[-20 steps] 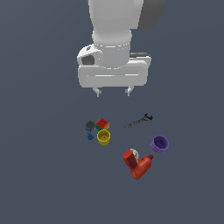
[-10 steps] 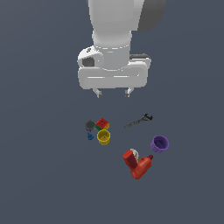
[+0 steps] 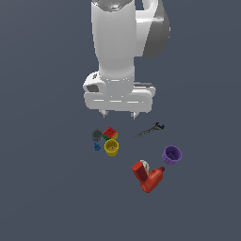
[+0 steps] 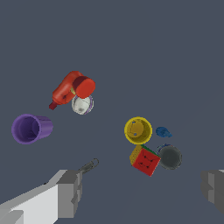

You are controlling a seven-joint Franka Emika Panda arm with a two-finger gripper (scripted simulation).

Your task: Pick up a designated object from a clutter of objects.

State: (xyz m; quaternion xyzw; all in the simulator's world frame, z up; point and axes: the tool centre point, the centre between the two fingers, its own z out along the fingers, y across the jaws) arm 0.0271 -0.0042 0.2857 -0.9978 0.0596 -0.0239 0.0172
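Observation:
The designated object, a small yellow cup (image 3: pixel 111 148), stands upright on the dark floor with its mouth facing up, and the wrist view also shows this yellow cup (image 4: pixel 138 130). It sits in the clutter of objects, close beside a red-green-yellow cube (image 3: pixel 110 133) and a tiny blue piece (image 3: pixel 97 147). My gripper (image 3: pixel 118 114) hangs open above the cube and cup, touching nothing. In the wrist view the gripper (image 4: pixel 142 190) shows two grey fingers (image 4: pixel 70 192) set wide apart.
A grey round piece (image 3: pixel 97 135) lies beside the cube. A dark wrench (image 3: pixel 148 130) lies toward the exterior view's right. A purple cup (image 3: pixel 172 154) and a red-orange drill-like tool (image 3: pixel 149 177) sit further right and nearer the camera.
The gripper has come lower toward the clutter and shifted slightly to the exterior view's left. The objects have not moved.

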